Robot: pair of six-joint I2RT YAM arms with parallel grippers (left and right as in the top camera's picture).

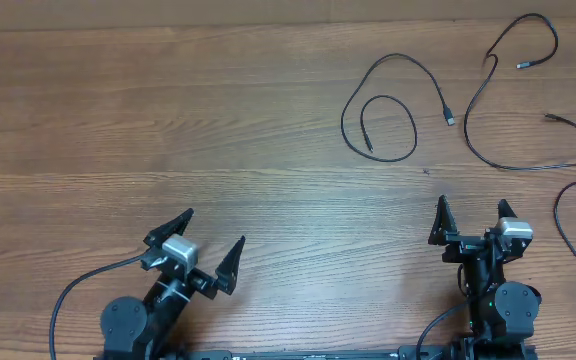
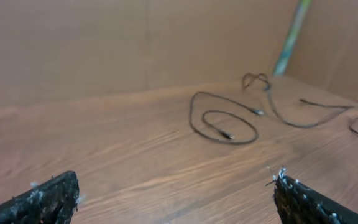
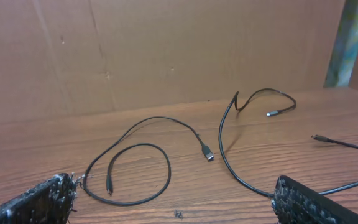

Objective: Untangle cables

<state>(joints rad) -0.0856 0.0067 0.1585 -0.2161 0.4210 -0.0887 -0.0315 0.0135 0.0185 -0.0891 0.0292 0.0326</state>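
Observation:
The cables lie on the far right of the wooden table (image 1: 168,120). One thin black cable (image 1: 413,130) is coiled in a loop, its plug (image 1: 450,118) pointing to the front. A longer cable (image 1: 468,130) snakes beside it without touching it. A third cable (image 1: 558,215) curves in from the right edge. My left gripper (image 1: 214,227) stands open over bare wood near the front, far from the cables. My right gripper (image 1: 473,203) is open too, just short of the longer cable. In the right wrist view the coiled cable (image 3: 169,173) and the longer cable (image 3: 225,161) lie ahead of the open gripper (image 3: 176,185). The left wrist view shows the open gripper (image 2: 178,180) and the coiled cable (image 2: 227,135) far ahead.
A brown cardboard wall (image 3: 166,50) stands along the far edge of the table. A small dark speck (image 1: 426,171) lies on the wood in front of the coiled cable. Thick black arm wires (image 1: 68,295) trail by the left arm's base.

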